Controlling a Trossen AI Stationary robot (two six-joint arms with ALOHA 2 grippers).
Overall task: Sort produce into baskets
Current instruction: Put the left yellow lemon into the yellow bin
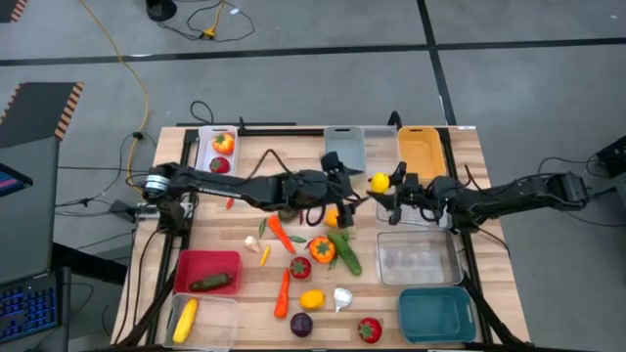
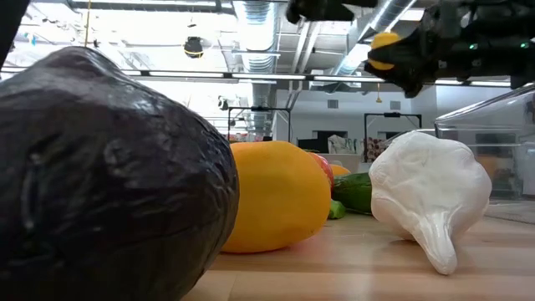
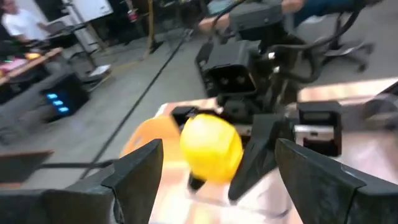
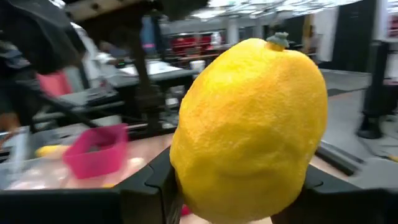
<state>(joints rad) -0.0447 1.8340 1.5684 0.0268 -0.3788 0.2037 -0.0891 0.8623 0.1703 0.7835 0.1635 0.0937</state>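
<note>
- We have the lemon [image 1: 379, 181] in mid-air at upper centre of the high view, between the 2 grippers, above the table [image 1: 460, 147] and just left of the orange bin [image 1: 423, 152].
- Right gripper [image 1: 391, 186] pinches the lemon: in the right wrist view it sits wedged between both dark fingers [image 4: 155, 186], which meet it at the lower flanks.
- Left gripper [image 1: 344, 191] is spread wide; in the left wrist view its fingers [image 3: 134, 171] stand clear of the lemon [image 3: 211, 146] on either side, not touching.
- Handling, our read: hollow plastic toy, light, stiff, won't crush. Skin looks pebbled but hard, so it could squirt out of a loose pinch.
- Best hold: across the short axis at the widest belly, not near the stem nub [image 4: 278, 41] or tapered ends, where the pads would slide off.
- The current grip sits low on the body; we'd avoid fast swings.
- The rest of the produce lies at lower centre of the high view, with the dark purple onion closest in the low view.
</note>
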